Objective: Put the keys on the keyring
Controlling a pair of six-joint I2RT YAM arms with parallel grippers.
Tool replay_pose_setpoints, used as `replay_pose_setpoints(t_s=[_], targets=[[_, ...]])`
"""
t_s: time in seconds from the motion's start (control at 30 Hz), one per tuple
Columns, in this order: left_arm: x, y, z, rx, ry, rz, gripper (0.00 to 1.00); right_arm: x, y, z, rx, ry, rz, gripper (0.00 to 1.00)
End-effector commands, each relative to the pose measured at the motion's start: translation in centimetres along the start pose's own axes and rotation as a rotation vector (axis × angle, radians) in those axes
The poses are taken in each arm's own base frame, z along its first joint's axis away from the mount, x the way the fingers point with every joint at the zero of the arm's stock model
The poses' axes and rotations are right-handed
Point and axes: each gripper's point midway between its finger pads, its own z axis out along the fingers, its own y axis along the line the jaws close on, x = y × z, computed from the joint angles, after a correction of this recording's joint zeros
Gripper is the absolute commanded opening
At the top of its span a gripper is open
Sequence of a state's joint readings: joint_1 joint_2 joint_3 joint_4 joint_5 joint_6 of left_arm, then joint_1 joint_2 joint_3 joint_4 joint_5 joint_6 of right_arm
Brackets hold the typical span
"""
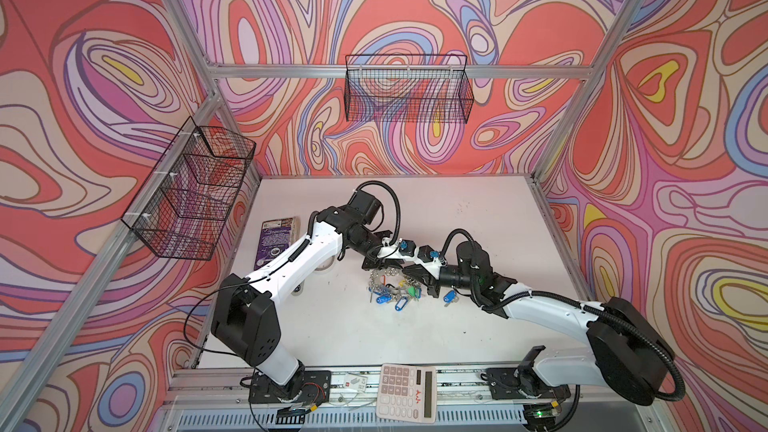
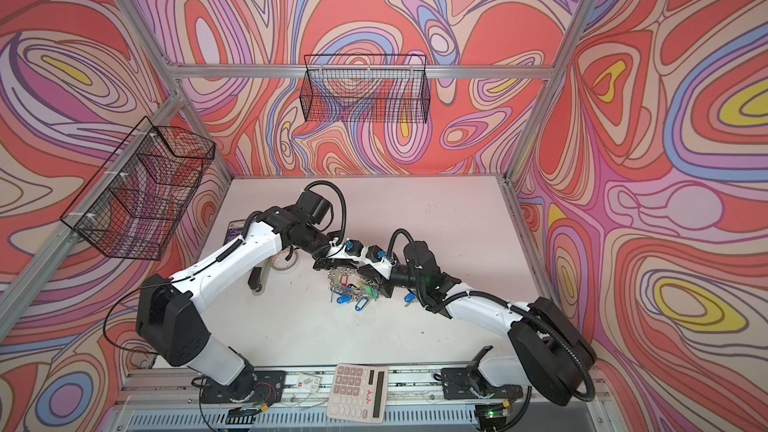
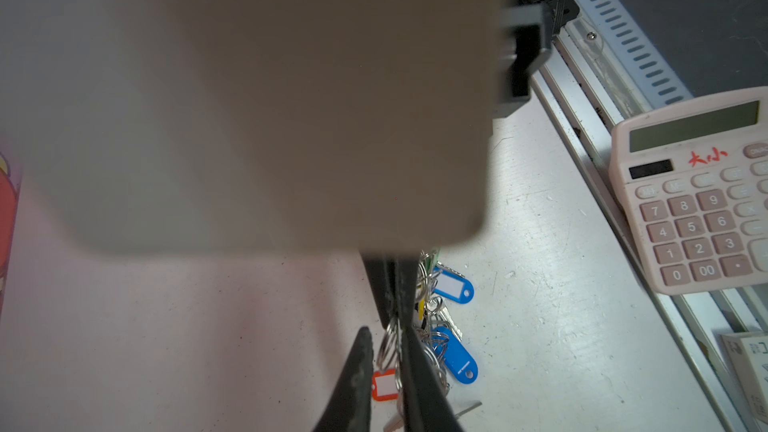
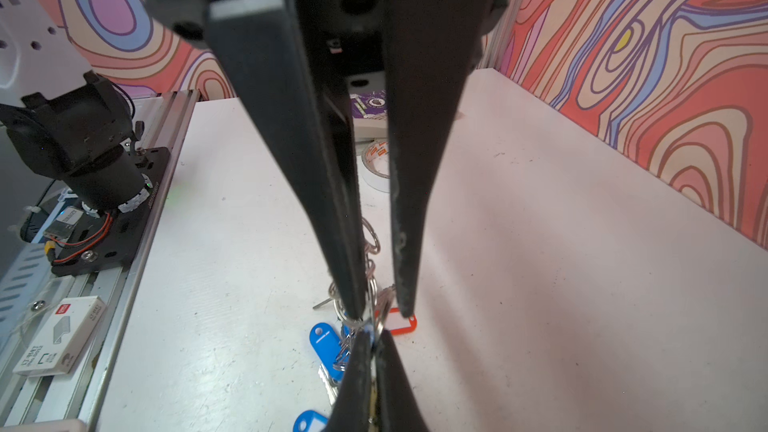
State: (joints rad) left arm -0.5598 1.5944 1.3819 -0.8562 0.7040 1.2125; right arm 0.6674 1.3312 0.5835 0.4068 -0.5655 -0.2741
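In both top views the grey keyring (image 1: 384, 280) (image 2: 341, 278) hangs just above the white table, its rim strung with small split rings. Several keys (image 1: 395, 295) with blue, green and red tags dangle from it. My right gripper (image 1: 406, 275) (image 4: 374, 336) is shut on the keyring's rim. My left gripper (image 1: 386, 268) (image 3: 384, 338) meets it from the opposite side. Its jaws stand narrowly apart with a split ring (image 3: 388, 347) between them. A red tag (image 3: 384, 386) (image 4: 401, 324) and a blue tag (image 3: 455, 357) lie below. One blue-tagged key (image 1: 449, 297) lies loose to the right.
A pink calculator (image 1: 406, 392) (image 3: 698, 197) and a staples box (image 4: 58, 336) sit on the front rail. A tape roll (image 2: 284, 261) and a purple box (image 1: 276, 238) lie behind the left arm. Wire baskets (image 1: 407, 89) (image 1: 191, 189) hang on the walls.
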Motion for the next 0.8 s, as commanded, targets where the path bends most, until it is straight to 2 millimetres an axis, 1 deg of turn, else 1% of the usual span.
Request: replay_pose_setpoints(t_s=[0.0, 0.1, 0.17, 0.23, 0.27, 0.3, 0.33, 0.4, 0.43, 0.5, 0.53, 0.6, 0.67, 0.77], targets=[[1.7, -1.5, 1.1, 0.037, 0.092, 0.026, 0.22, -5.1, -0.3, -0.7, 0.015, -0.148, -0.112, 0.00], [2.0, -1.6, 1.2, 0.037, 0.090, 0.035, 0.23, -5.2, -0.3, -0.8, 0.013, -0.158, -0.114, 0.00], [2.0, -1.0, 1.0, 0.011, 0.055, 0.018, 0.22, -5.1, -0.2, -0.8, 0.010, -0.161, -0.110, 0.00], [1.2, 0.8, -0.4, -0.049, -0.055, -0.053, 0.19, -5.0, -0.2, -0.8, 0.008, -0.159, -0.106, 0.00], [0.9, 1.7, -1.4, -0.084, -0.111, -0.073, 0.19, -5.0, -0.1, -0.9, 0.008, -0.159, -0.108, 0.00], [0.8, 2.1, -2.1, -0.115, -0.130, -0.070, 0.20, -4.9, -0.1, -0.9, 0.008, -0.156, -0.109, 0.00], [1.2, 2.5, -2.4, -0.151, -0.109, -0.050, 0.23, -4.9, -0.1, -0.9, 0.007, -0.155, -0.109, 0.00], [2.7, 2.8, -2.1, -0.168, -0.037, -0.024, 0.25, -5.0, -0.1, -0.9, 0.009, -0.158, -0.112, 0.00], [3.5, 2.6, -1.7, -0.145, 0.000, -0.037, 0.25, -5.1, -0.1, -1.0, 0.007, -0.161, -0.114, 0.00], [4.2, 1.7, -1.1, -0.084, 0.014, -0.079, 0.26, -5.2, 0.0, -1.0, 0.007, -0.164, -0.117, 0.00], [4.4, 1.4, -0.6, -0.077, 0.005, -0.088, 0.28, -5.2, -0.1, -1.0, 0.010, -0.165, -0.118, 0.00], [5.0, 1.5, 0.0, -0.102, -0.003, -0.104, 0.29, -5.2, -0.1, -1.0, 0.012, -0.165, -0.121, 0.00], [4.8, 0.8, 0.2, -0.077, -0.008, -0.121, 0.29, -4.9, -0.3, -0.9, 0.019, -0.157, -0.118, 0.00], [3.8, -1.0, 0.6, -0.040, -0.030, -0.138, 0.31, -4.6, -0.6, -0.8, 0.028, -0.153, -0.115, 0.00]])
